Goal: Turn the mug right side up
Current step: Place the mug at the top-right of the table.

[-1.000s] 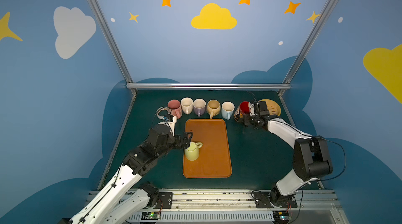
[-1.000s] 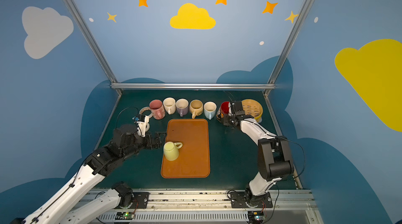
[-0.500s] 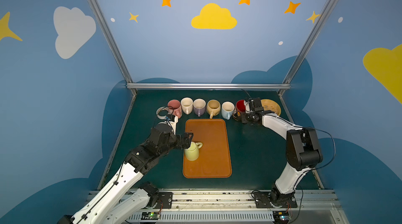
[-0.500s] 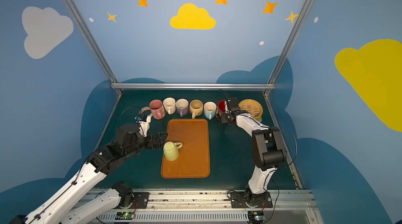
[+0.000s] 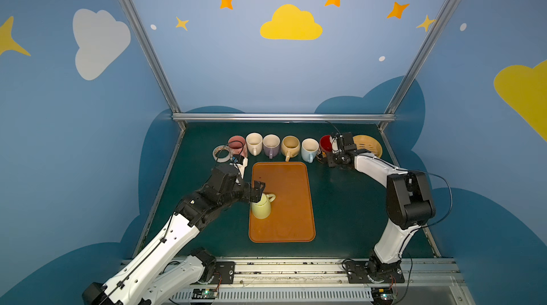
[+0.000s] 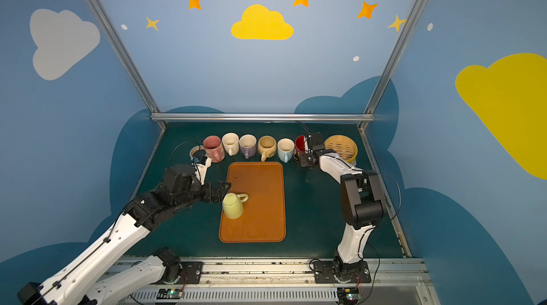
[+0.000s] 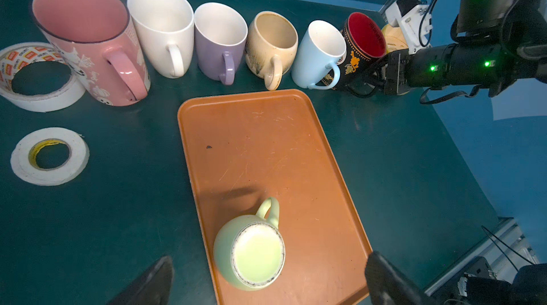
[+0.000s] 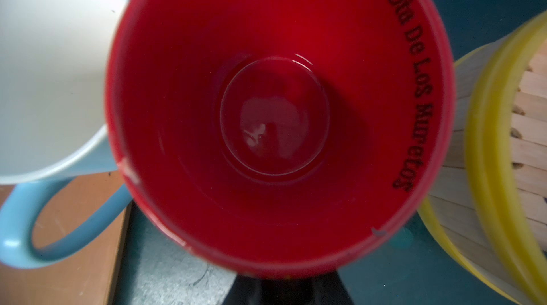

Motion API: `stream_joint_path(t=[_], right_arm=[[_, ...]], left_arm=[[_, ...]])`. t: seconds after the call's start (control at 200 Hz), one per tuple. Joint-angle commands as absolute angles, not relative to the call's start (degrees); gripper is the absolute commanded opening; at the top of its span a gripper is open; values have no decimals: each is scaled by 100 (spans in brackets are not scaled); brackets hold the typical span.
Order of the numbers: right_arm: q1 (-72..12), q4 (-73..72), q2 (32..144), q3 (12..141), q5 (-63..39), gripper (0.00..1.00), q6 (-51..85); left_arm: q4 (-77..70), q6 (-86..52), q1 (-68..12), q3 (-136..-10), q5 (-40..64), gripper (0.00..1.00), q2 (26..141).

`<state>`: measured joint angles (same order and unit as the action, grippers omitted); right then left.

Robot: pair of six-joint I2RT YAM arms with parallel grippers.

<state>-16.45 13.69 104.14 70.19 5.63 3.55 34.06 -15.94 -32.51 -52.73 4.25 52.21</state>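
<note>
1. The pale green mug [image 5: 261,210] stands upside down, base up, on the left part of the orange tray [image 5: 291,182], with its handle turned toward the tray's middle.
2. The left hand [image 5: 258,191] is released, with its jaws spread wide. In the left wrist view one finger [image 7: 154,277] shows on each side of the mug's upturned base. I cannot tell whether they touch it.
3. The right hand [image 5: 332,158] is at the far right end of the mug row. Its jaws are nearly together, and it is grasping the dark mug with the red inside [image 5: 325,143] by its near side. The grip point itself is hidden.
4. That mug sits mouth up, just beside a blue mug [image 5: 309,149] and a yellow basket [image 5: 373,152].
5. Further left in the row are tan [image 5: 290,145], purple [image 5: 271,144], white [image 5: 254,142] and pink [image 5: 236,144] mugs, all mouth up on the green bench [image 5: 349,206].
6. Two tape rolls [image 7: 77,155] lie near the pink mug.
</note>
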Motion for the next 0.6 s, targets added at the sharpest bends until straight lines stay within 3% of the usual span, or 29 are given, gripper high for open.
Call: stream_joint_path(t=[0.0,0.285,0.596], right_arm=[[-1687,804,10409,7213,582,12,279],[-1679,765,10220,7052,648,40,313],[-1677,658,9477,6599,670,50,586]], left_arm=[[3850,-1213,-3226,-5680,655,100,5445],[4473,-799,-3301,-6477,855,98,6173],[5478,-42,-3730,-7629,702,82,7395]])
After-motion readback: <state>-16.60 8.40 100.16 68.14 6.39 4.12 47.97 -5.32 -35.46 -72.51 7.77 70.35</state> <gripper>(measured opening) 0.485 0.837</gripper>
